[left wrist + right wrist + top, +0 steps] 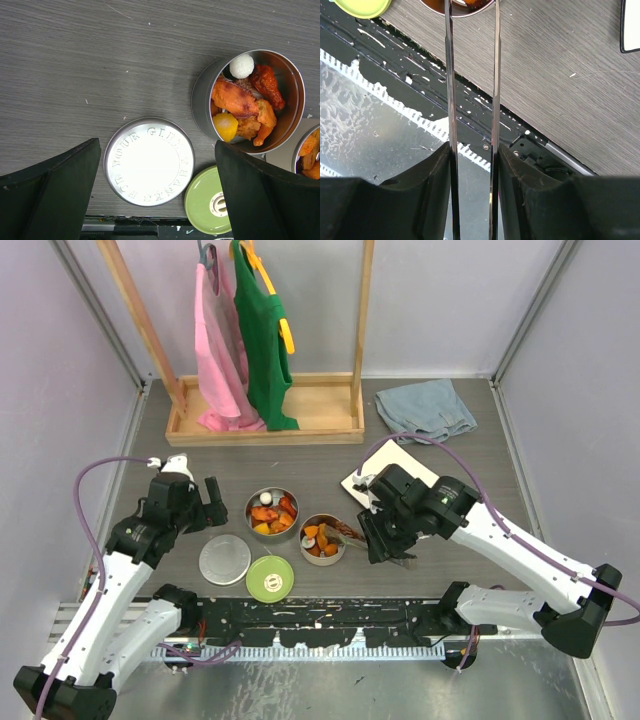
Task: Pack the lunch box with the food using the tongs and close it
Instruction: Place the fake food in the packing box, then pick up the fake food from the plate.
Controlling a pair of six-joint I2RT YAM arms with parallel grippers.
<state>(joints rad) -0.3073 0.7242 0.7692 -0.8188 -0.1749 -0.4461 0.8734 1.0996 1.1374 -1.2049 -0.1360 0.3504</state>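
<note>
Grey wood-grain worktop (330, 465) carries everything, with pale walls on three sides. Nearest us, by the near edge, the two lids lie apart from their tins: the flat steel lid (149, 161) and, just to its right, the lime-green lid (210, 200). Embossed letters ring the steel lid; we read "FOR YOUR GIF…" and what looks like "THANK…", but cannot make out the rest.

Our left gripper (157, 150) hovers over that lid with its fingers spread wide, grasping nothing. Our right gripper (472, 150) is clenched on the tongs (449, 75), whose two thin arms run out between its fingers toward the right tin (320, 561).

Just beyond the lids, the left tin (202, 100) and the right tin sit side by side, nearly touching. Both are uncovered and hold the food (235, 100): orange and red chunks, a yellow piece, a white ball.

Behind the right arm a white plate (400, 455) is partly hidden. Further back lies a folded denim cloth (427, 408). At the far edge a wooden rack (265, 425) holds a pink garment (215, 350) and a green garment (262, 340).
</note>
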